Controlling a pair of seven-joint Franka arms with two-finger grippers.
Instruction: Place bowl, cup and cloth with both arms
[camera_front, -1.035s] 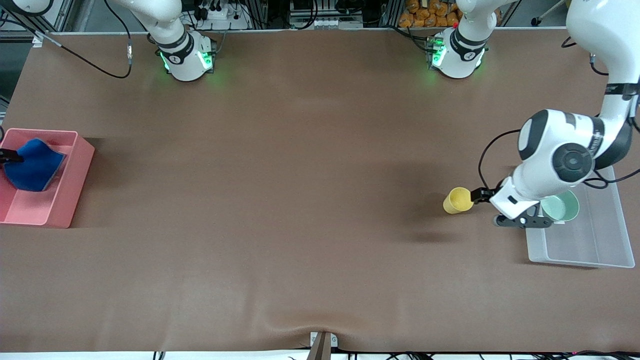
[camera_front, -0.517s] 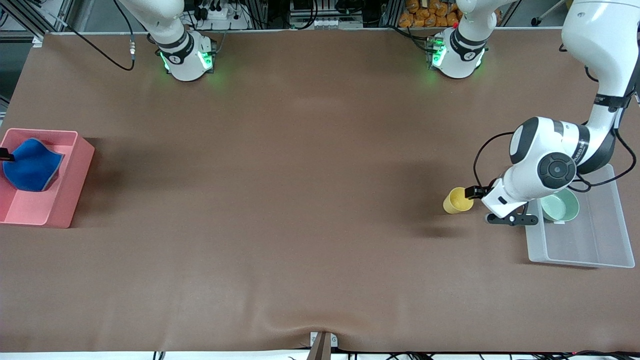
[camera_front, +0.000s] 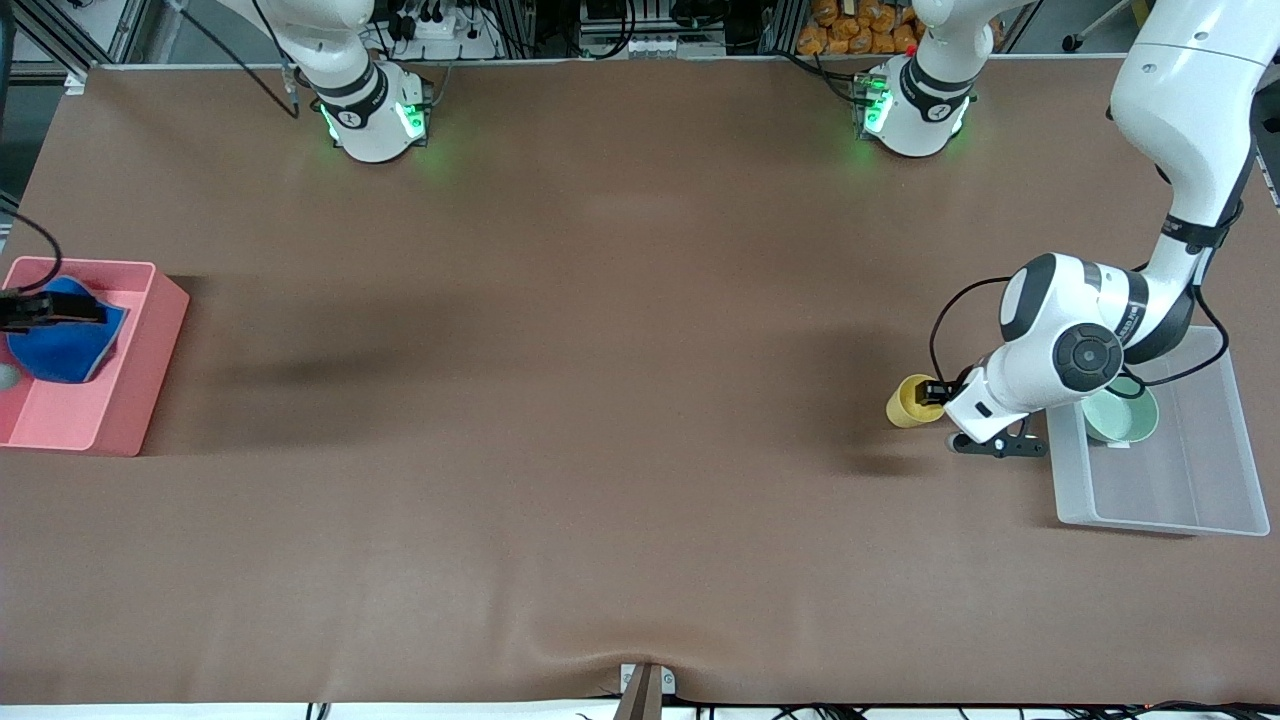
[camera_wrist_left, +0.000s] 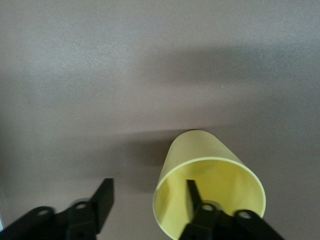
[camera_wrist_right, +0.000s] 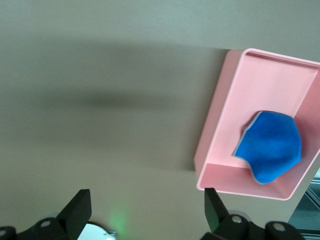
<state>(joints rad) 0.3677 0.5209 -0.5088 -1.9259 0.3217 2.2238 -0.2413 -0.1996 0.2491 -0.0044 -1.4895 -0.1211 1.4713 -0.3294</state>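
From the front, you see the yellow cup (camera_front: 912, 401) standing on the brown tabletop (camera_front: 600, 400) toward the left arm's end, just beside the clear tray (camera_front: 1200, 500). The left tool (camera_front: 938, 392) is down at the cup's rim on the side toward the tray. The pale green bowl (camera_front: 1122, 412) sits inside the clear tray, partly covered by the left arm's wrist. At the right arm's end, the blue cloth (camera_front: 60, 345) lies crumpled in the pink bin (camera_front: 130, 390), in the part of the bin farther from the front camera. The right tool (camera_front: 40, 310) shows at the edge of this view, over the cloth and the bin.

In the left wrist view, you look down into the cup (camera_wrist_left: 210, 195). One finger of the left tool (camera_wrist_left: 147, 197) is inside the cup and the other (camera_wrist_left: 102, 197) is outside it, so the two straddle the cup's wall. There is a clear gap between the outer finger and the cup, so nothing is gripped.

In the right wrist view, the right tool (camera_wrist_right: 145, 207) hangs with its fingers spread wide and empty, above bare tabletop (camera_wrist_right: 100, 75). The pink bin (camera_wrist_right: 220, 150) lies well below it, with the cloth (camera_wrist_right: 272, 145) bunched in one end.
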